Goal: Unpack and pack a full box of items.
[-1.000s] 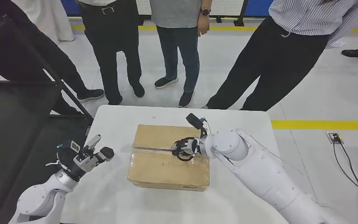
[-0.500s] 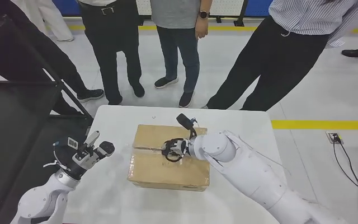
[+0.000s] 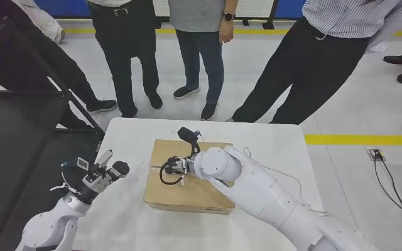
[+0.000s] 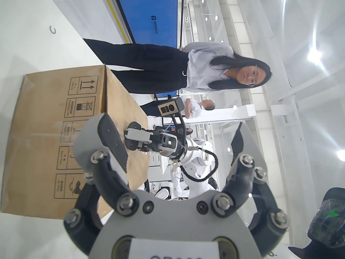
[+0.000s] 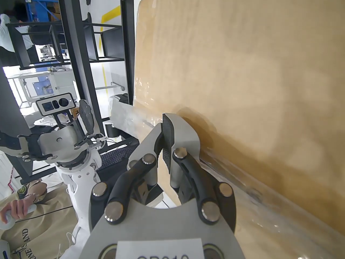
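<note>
The box (image 3: pixel 176 194) is sitting closed in the middle of the tabletop (image 3: pixel 270 157), its long side running left to right across the top view. The taped seam (image 3: pixel 154 167) is running the same way along its top. I am holding the right gripper (image 3: pixel 167 170) right at that seam near its left end, pads pressed together with nothing visible between them. The left gripper (image 3: pixel 112 163) is waiting at lower left, fingers spread, facing the box's end but apart from it. I am judging that whatever opens the box has to follow the seam's line, and the right arm is much the nearer.
</note>
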Robot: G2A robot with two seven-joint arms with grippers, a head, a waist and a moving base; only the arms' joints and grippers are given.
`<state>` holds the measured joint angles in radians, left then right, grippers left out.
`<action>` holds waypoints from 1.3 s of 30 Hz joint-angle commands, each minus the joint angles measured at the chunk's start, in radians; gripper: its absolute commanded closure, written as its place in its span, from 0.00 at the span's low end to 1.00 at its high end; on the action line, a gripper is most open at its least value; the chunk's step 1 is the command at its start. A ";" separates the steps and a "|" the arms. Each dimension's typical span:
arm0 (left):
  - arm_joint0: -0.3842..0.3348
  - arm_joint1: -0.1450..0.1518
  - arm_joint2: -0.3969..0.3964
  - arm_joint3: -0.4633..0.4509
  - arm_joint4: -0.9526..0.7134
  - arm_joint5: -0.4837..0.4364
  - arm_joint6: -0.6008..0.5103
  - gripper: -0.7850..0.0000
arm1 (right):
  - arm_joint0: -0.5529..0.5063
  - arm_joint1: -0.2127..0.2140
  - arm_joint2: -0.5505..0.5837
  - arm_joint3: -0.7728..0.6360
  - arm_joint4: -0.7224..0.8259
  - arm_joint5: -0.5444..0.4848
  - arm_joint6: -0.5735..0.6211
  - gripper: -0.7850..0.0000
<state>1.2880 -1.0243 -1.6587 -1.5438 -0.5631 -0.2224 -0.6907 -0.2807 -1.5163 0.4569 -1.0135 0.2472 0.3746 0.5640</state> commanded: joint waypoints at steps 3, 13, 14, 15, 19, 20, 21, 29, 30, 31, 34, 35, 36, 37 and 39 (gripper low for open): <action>0.008 -0.001 -0.006 0.010 -0.008 -0.008 -0.002 0.00 | 0.016 -0.040 -0.019 0.047 0.008 -0.009 -0.008 1.00; 0.024 -0.003 -0.015 0.020 -0.021 -0.023 -0.008 0.00 | 0.051 -0.128 -0.048 0.148 -0.006 -0.048 -0.022 1.00; 0.024 -0.003 -0.016 0.020 -0.023 -0.023 -0.007 0.00 | 0.053 -0.136 -0.049 0.158 -0.008 -0.053 -0.022 1.00; 0.025 -0.003 -0.016 0.020 -0.023 -0.023 -0.007 0.00 | 0.055 -0.143 -0.050 0.167 -0.009 -0.058 -0.019 1.00; 0.028 -0.004 -0.018 0.020 -0.023 -0.024 -0.008 0.00 | 0.060 -0.171 -0.055 0.205 -0.018 -0.078 -0.013 1.00; 0.028 -0.004 -0.019 0.021 -0.022 -0.024 -0.009 0.00 | 0.061 -0.178 -0.058 0.214 -0.023 -0.083 -0.011 1.00; 0.029 -0.004 -0.019 0.022 -0.024 -0.025 -0.008 0.00 | 0.063 -0.185 -0.060 0.224 -0.028 -0.084 -0.008 1.00; 0.027 -0.006 -0.026 0.021 -0.030 -0.030 -0.010 0.00 | 0.067 -0.217 -0.037 0.278 -0.043 -0.139 -0.010 1.00; 0.027 -0.006 -0.027 0.017 -0.029 -0.032 -0.009 0.00 | 0.066 -0.216 -0.029 0.276 -0.045 -0.150 -0.010 1.00; 0.026 -0.006 -0.029 0.012 -0.029 -0.033 -0.007 0.00 | 0.064 -0.212 -0.019 0.271 -0.050 -0.158 -0.013 1.00; 0.024 -0.006 -0.036 -0.004 -0.028 -0.034 -0.004 0.00 | 0.049 -0.193 0.015 0.235 -0.073 -0.172 -0.011 1.00; 0.023 -0.006 -0.037 -0.010 -0.026 -0.033 -0.004 0.00 | 0.041 -0.183 0.027 0.217 -0.084 -0.170 -0.009 1.00; 0.022 -0.006 -0.038 -0.017 -0.023 -0.032 -0.005 0.00 | 0.032 -0.173 0.041 0.192 -0.097 -0.168 -0.006 1.00; 0.021 -0.005 -0.037 -0.024 -0.020 -0.029 -0.006 0.00 | 0.020 -0.159 0.058 0.164 -0.111 -0.167 -0.001 1.00; 0.016 -0.005 -0.035 -0.036 -0.011 -0.023 -0.008 0.00 | -0.013 -0.127 0.098 0.095 -0.146 -0.154 0.009 1.00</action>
<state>1.3065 -1.0297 -1.6953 -1.5746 -0.5795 -0.2489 -0.6973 -0.2765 -1.6604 0.5332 -0.8810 0.1190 0.2132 0.5683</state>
